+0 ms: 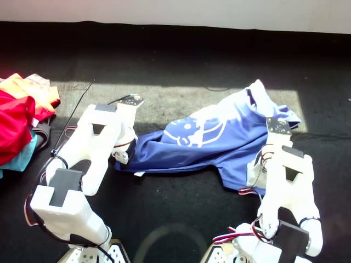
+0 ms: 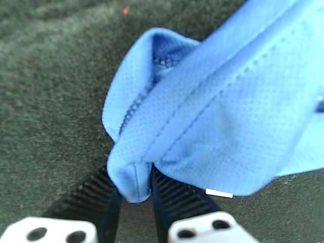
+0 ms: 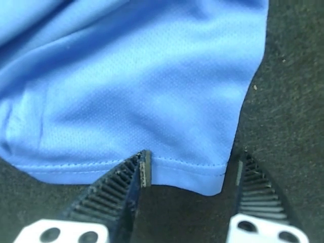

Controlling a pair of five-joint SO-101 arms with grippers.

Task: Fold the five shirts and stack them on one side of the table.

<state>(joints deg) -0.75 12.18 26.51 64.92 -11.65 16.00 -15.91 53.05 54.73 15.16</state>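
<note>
Black table [image 1: 181, 55] holds a pile of red, orange and teal shirts [image 1: 22, 123] at its left edge. The left gripper [image 2: 134, 177] is clamped on a bunched corner of the blue shirt [image 1: 219, 139], which lies spread mid-table. The right gripper [image 3: 194, 164] sits at its hem, fingers wide apart.

No text, number or sign can be read. The one mark that comes near is a white print [image 1: 193, 131] on the blue shirt [image 1: 219, 145], just right of the middle of the high view: looping outlines, partly folded into the creased cloth, that cannot be made out as letters or figures. In the left wrist view a small white tag [image 2: 219, 193] sticks out from the shirt's hem, low in the frame and right of centre; its visible face is a plain strip too small to show any writing.
</note>
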